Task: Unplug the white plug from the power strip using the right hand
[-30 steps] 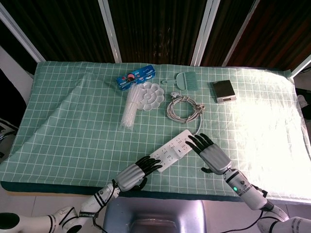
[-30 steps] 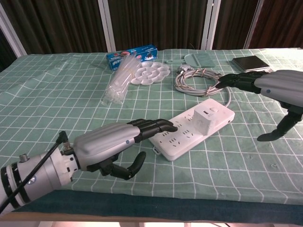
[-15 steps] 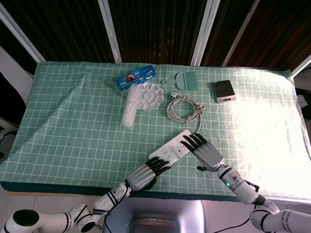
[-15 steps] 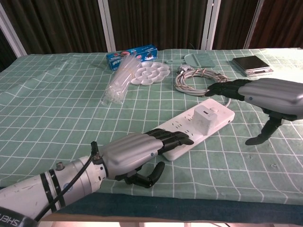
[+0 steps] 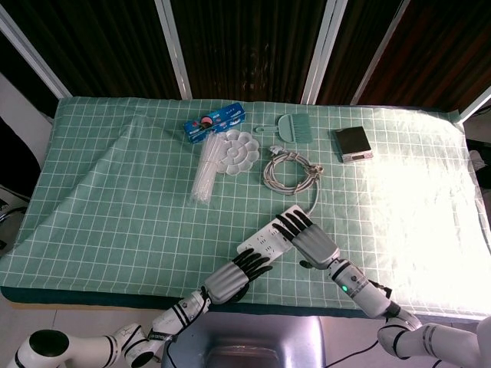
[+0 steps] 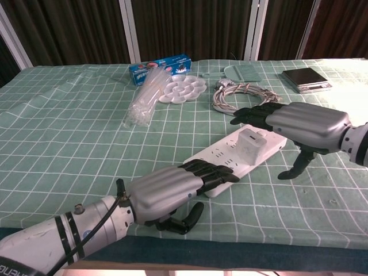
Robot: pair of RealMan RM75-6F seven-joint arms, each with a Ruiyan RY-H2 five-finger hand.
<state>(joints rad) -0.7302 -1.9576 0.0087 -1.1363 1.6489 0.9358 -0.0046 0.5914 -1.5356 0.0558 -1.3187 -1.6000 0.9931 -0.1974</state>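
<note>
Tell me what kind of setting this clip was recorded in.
Probably an indoor lab or demo tabletop: a table under a green checked cloth, dark curtained windows behind, and unrelated props laid out, such as a paint palette and a small scale.

Lab-like tabletop [image 5: 115,192], checked cloth

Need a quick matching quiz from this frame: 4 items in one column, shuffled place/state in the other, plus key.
Column 1
1. left hand
2. right hand
3. white plug
4. coiled cable

Column 2
A. seated in the power strip, under extended fingers
B. lies on the cloth beyond the strip's far end
C. fingers rest on the strip's near end
D. fingers extended above the plug, thumb hanging down beside the strip

Pairs: 1-C, 2-D, 3-A, 4-B
</note>
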